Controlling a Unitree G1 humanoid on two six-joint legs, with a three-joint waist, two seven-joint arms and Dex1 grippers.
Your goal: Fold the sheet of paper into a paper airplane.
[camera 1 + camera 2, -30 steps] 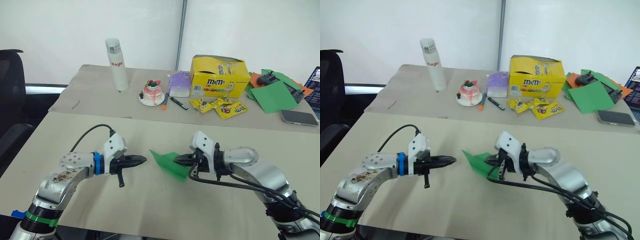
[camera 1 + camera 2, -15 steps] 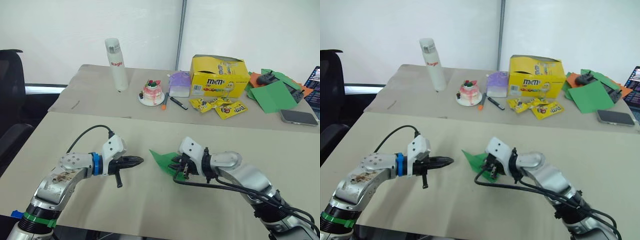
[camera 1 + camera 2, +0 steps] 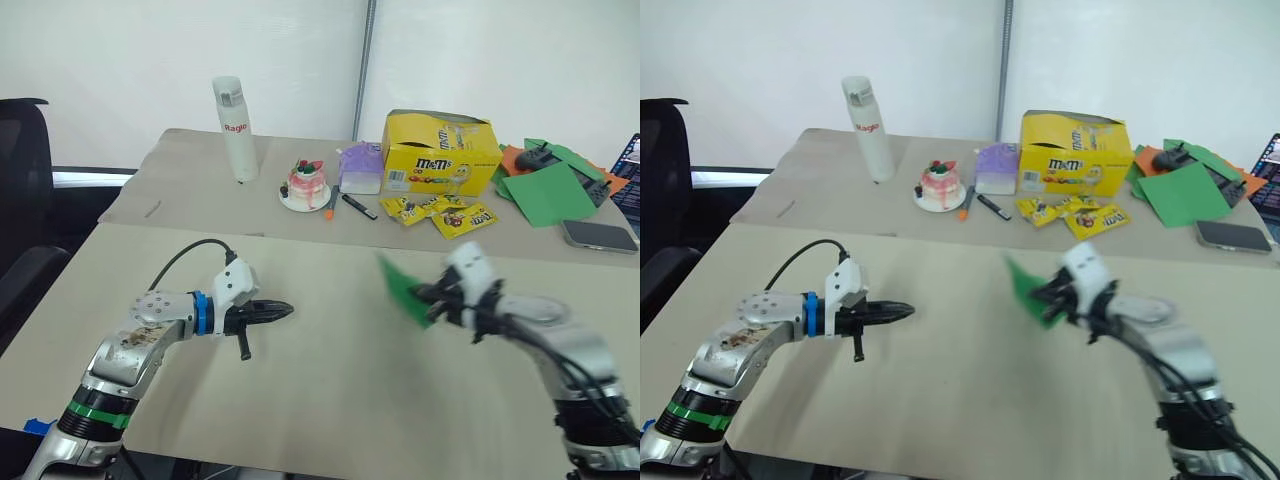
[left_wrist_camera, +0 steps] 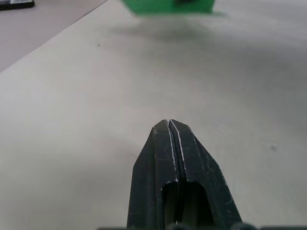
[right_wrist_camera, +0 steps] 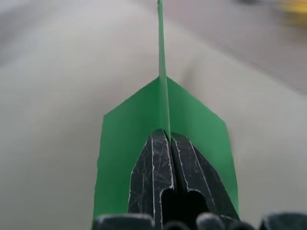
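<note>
Swinging out to its own side, the right hand (image 3: 432, 293) now carries the paper airplane (image 3: 402, 289) well away from the middle of the bench (image 3: 330, 400), where a second ago it hung close in front of the left hand (image 3: 284, 309). That left hand has barely shifted; it points toward the centre with its two black fingers (image 4: 173, 158) pressed together on nothing, hovering just over the bench top. The right hand's fingers (image 5: 165, 165) are clamped on the paper's central keel, which rises as a thin upright blade between them in the right wrist view, while two flat green wings spread to either side. Gripping by that fold looks deliberate: it probably keeps the thin sheet stiff, and the pointed end leads away from the wrist, as one would hold a dart. The airplane is held clear of the surface, with a soft shadow beneath it in the left wrist view. Its paper is bright green, matte and sharply creased, forming a slim wedge. The near bench is a smooth, pale beige board. On the far bench stand a white bottle (image 3: 234, 130), a small cake on a plate (image 3: 305, 187), a yellow M&M's box (image 3: 440, 152) with loose yellow packets (image 3: 445, 213), and larger green sheets (image 3: 545, 190) beside a phone (image 3: 598, 235).
</note>
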